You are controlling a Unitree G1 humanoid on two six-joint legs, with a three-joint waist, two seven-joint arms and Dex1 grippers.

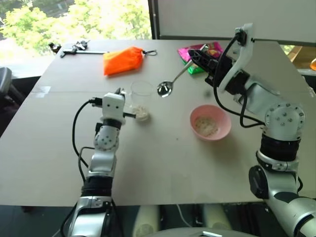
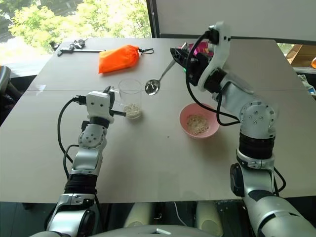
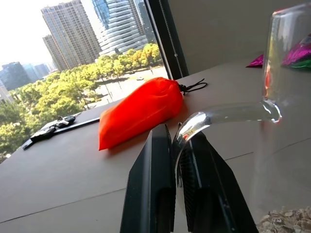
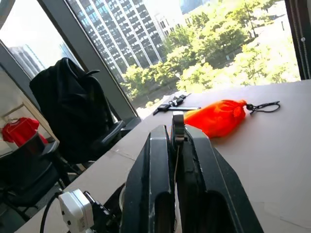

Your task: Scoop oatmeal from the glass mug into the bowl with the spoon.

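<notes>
Both grippers are gripping: the left gripper [image 3: 177, 194] is pinching the glass mug [image 2: 130, 94] by its handle to steady it on the table [image 1: 163, 163], while the right gripper [image 1: 200, 58] is clamping the spoon [image 1: 170, 84] to the right of the mug, its head apparently empty; oatmeal [image 2: 132, 109] is sitting in the mug and in the pink bowl [image 2: 199, 121] nearby.

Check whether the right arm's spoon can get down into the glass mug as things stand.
Probably yes: the spoon hangs just to the right of the glass mug, whose mouth is uncovered, and the left gripper holds it by the handle at the side.
</notes>
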